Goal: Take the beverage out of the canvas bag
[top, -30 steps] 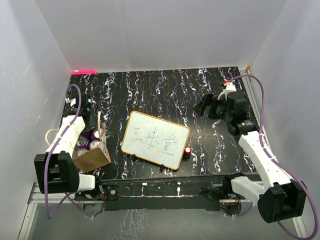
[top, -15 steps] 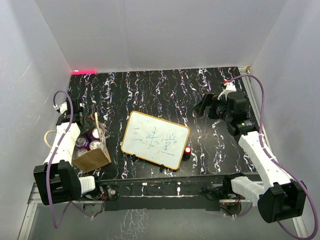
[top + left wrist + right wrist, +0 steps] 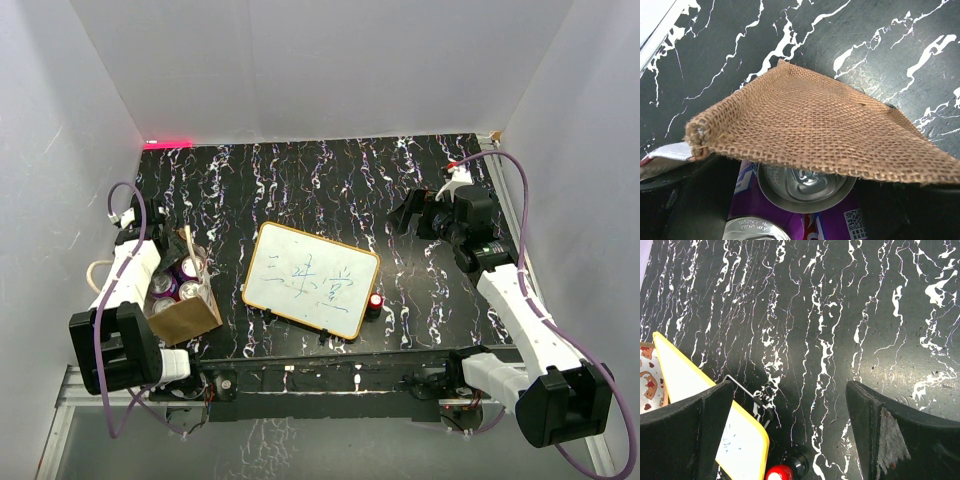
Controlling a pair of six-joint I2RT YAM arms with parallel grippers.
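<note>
Canvas bag (image 3: 186, 318) stands at the near left corner of the table (image 3: 330, 180), just left of the white board (image 3: 310, 280). Mouth faces up, tan side toward the arm bases, one cream handle (image 3: 196, 250) standing above the rim.

Beverage: purple cans (image 3: 189, 268) packed inside, all upright, long axis vertical, silver lids up. At least four lids show from above.

Left gripper (image 3: 800, 200) hangs over the far side of the bag, pointing down into it. Its dark fingers (image 3: 700, 200) sit wide apart, and one can lid (image 3: 802, 181) lies in the gap between them, below the woven rim (image 3: 810, 130). Rim hides the fingertips, so contact cannot be told.

Right gripper (image 3: 790, 430) is well apart over the far right of the table, spread wide, holding nothing. A small red-capped thing (image 3: 376, 301) sits beside the board.
</note>
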